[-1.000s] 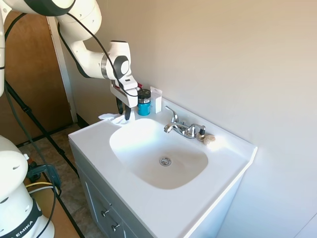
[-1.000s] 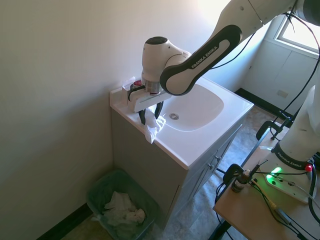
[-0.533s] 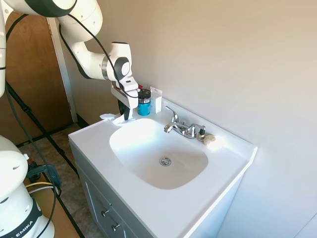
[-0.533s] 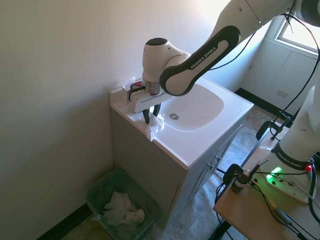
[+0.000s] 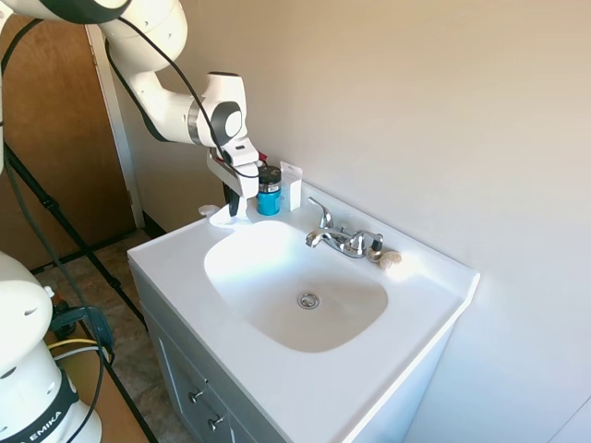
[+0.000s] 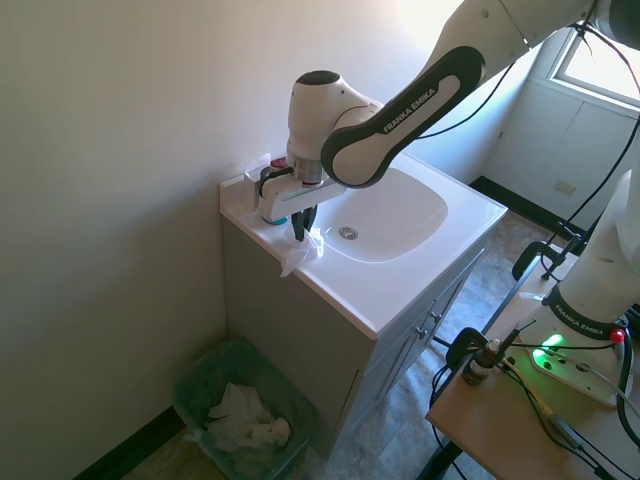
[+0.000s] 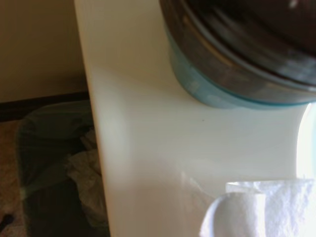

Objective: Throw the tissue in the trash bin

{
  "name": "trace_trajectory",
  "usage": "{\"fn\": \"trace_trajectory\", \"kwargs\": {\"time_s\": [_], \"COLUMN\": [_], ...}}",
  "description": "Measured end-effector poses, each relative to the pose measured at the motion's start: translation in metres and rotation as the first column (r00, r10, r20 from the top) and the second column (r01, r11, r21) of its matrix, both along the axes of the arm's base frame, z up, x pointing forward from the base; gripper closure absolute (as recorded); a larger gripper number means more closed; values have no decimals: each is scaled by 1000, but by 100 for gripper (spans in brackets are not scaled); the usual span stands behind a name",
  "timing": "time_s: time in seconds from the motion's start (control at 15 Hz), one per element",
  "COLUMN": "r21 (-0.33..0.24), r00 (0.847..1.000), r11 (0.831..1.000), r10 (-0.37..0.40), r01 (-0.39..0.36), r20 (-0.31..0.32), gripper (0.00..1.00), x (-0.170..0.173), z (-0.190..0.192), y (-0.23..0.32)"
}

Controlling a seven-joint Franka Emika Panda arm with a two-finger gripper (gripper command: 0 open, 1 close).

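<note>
The tissue [image 6: 301, 252] is a crumpled white sheet at the back left corner of the white sink counter [image 6: 400, 285], hanging over its side edge. My gripper [image 6: 300, 228] points down and is shut on the tissue's top. From the other side, the tissue [image 5: 217, 216] shows beside the gripper [image 5: 232, 209]. A white fold of the tissue [image 7: 261, 212] also fills a corner of the wrist view. The trash bin [image 6: 197, 392], green and translucent with crumpled paper inside, stands on the floor below that corner. The wrist view shows the trash bin [image 7: 44, 143] past the counter edge.
A blue jar [image 5: 269, 191] and an upright white card [image 5: 291, 187] stand just behind the gripper against the wall. A chrome faucet [image 5: 340, 239] and a small beige lump [image 5: 389, 258] sit at the back of the basin. The wall runs close along the counter.
The fingers closed from open onto the tissue. The gripper has stayed at about the same height and the tissue has gathered up under it.
</note>
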State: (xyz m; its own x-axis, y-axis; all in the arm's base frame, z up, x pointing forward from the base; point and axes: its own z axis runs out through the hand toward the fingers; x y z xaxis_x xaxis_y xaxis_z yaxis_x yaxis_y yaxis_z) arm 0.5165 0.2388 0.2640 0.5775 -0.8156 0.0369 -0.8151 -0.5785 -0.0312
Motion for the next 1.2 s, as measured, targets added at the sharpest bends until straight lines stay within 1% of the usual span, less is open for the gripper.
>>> {"fn": "trace_trajectory", "kwargs": {"time_s": [0.13,0.27,0.53,0.73,1.0,1.07,1.2], "r21": [3,-6,-46,-67,-100,-104,-111], "r00": [999,996,988,984,978,979,980], "r11": [999,997,990,984,974,974,974], "r10": [32,72,136,171,207,205,201], "r01": [-33,-72,-133,-167,-204,-203,-200], "r20": [26,44,70,58,24,13,0], "gripper": [100,100,100,100,100,0,0], "x": [-12,-29,-53,-53,-61,-60,-54], "z": [23,41,47,35,-4,-14,-25], "y": [15,40,92,130,177,184,189]}}
